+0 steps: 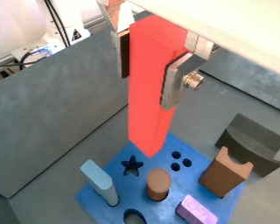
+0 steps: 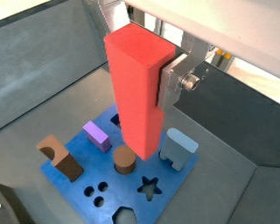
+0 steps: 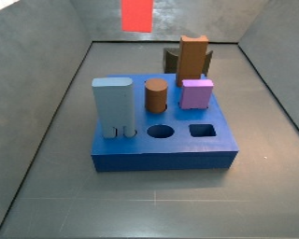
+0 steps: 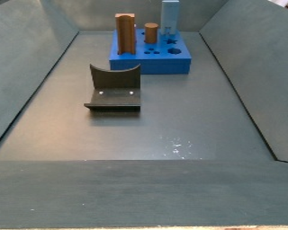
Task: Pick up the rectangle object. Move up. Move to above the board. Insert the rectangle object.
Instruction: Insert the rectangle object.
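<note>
My gripper is shut on the rectangle object, a tall red-orange bar held upright between the silver fingers. It shows the same way in a wrist view, gripper. The bar hangs well above the board, a deep-blue block with holes. In a side view only the bar's lower end shows, high above the board; the gripper is out of view there. The board also shows far back in a side view, where bar and gripper are out of view.
On the board stand a pale blue block, a brown cylinder, a brown block and a purple block. A square hole and a round hole are open. The fixture stands on the floor. Grey walls surround it.
</note>
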